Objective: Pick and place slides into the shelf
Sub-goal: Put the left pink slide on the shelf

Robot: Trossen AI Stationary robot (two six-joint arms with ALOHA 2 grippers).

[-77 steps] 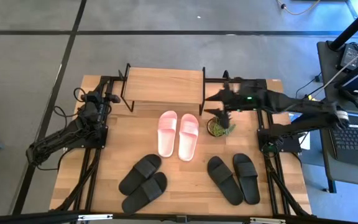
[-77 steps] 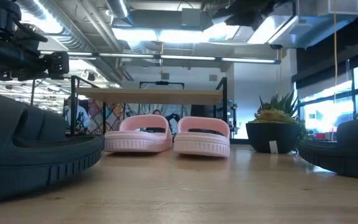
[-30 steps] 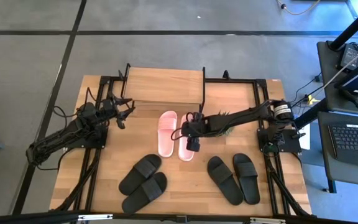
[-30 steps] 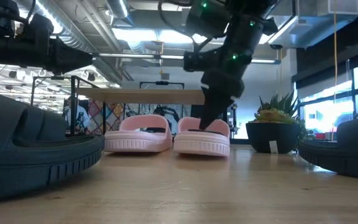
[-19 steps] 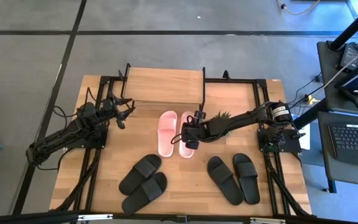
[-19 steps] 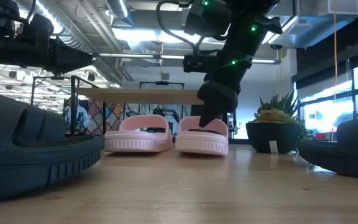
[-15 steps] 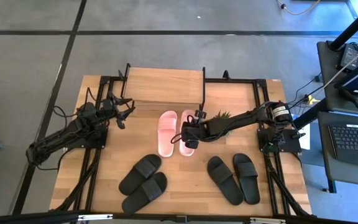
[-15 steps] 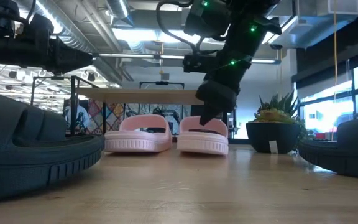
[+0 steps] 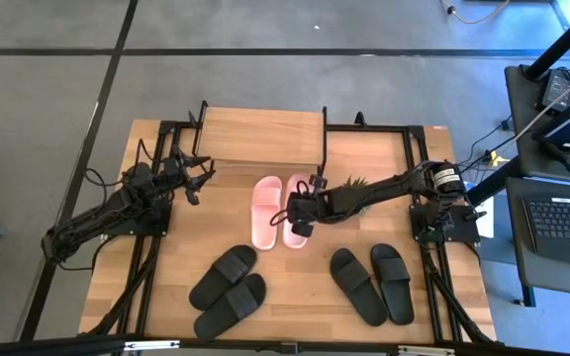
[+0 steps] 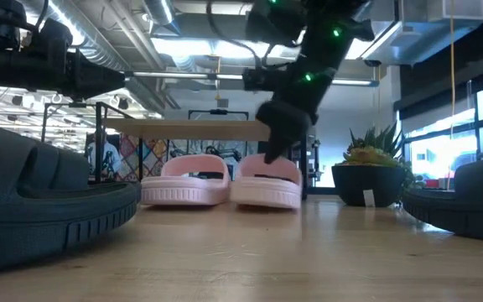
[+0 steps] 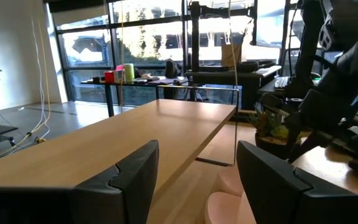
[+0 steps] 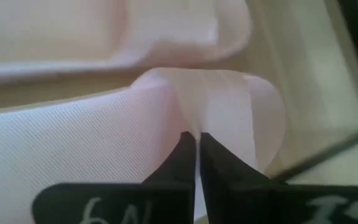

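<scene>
the pale pink pair of slides lies side by side mid-table just in front of the shelf (image 9: 263, 135), and the right-hand pink slide (image 10: 267, 185) has its wide strap pinched up into a fold. the right gripper (image 9: 302, 215) sits directly on that strap, its two dark fingers (image 12: 185, 163) squeezed nearly together with the pink strap caught between them, the arm stretched low across the table from the right side. the left gripper (image 9: 198, 178) hovers near the shelf's left end, its fingers (image 11: 138, 174) about half open and holding nothing.
</scene>
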